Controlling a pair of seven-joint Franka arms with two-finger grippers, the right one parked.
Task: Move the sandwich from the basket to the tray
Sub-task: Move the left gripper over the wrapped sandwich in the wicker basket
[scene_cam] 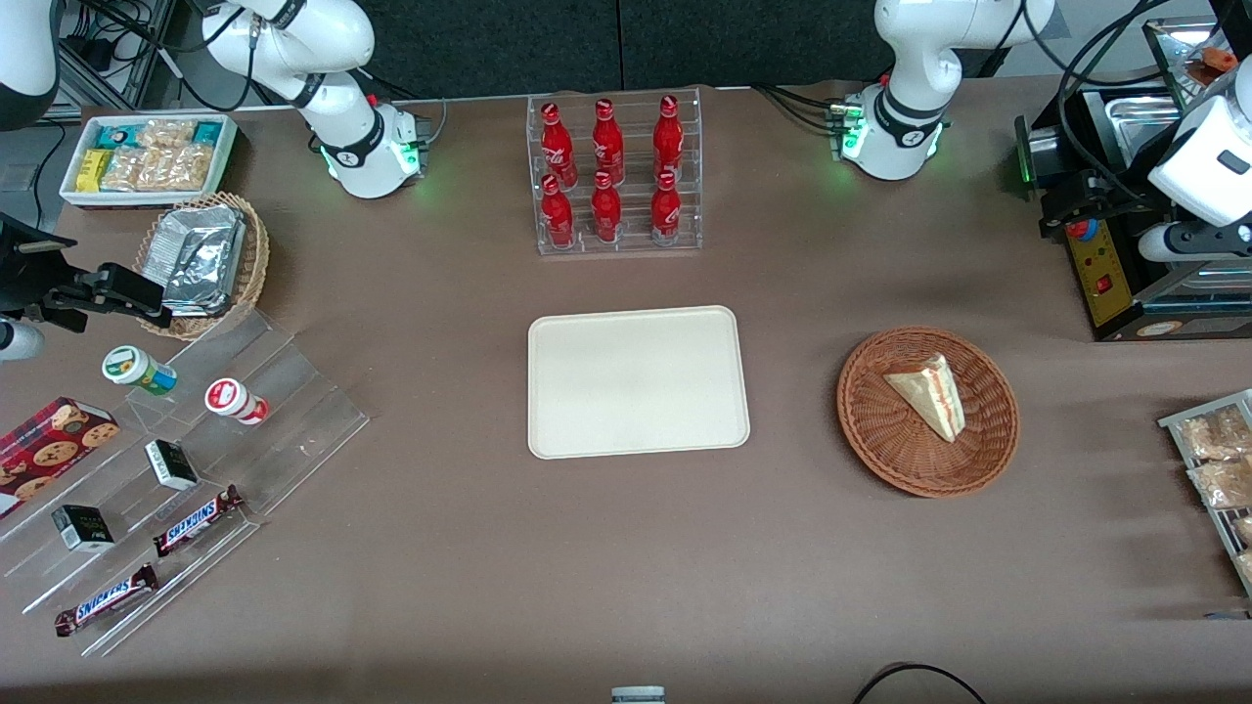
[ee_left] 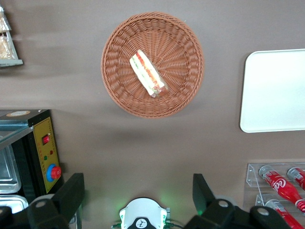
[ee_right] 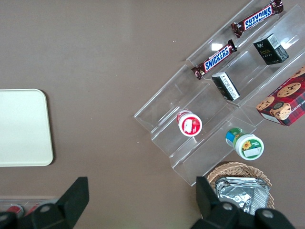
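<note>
The sandwich, a pale bread wedge with red and green filling, lies in the round reddish-brown wicker basket. The cream tray lies bare at the table's middle, beside the basket. My left gripper hangs high above the table, farther from the front camera than the basket and near the working arm's base. Its dark fingers stand wide apart, open, with nothing between them.
A clear rack of red bottles stands farther back than the tray. A black machine with a yellow panel and a wire shelf of snack packets flank the basket. A foil-packet basket and acrylic snack steps sit toward the parked arm's end.
</note>
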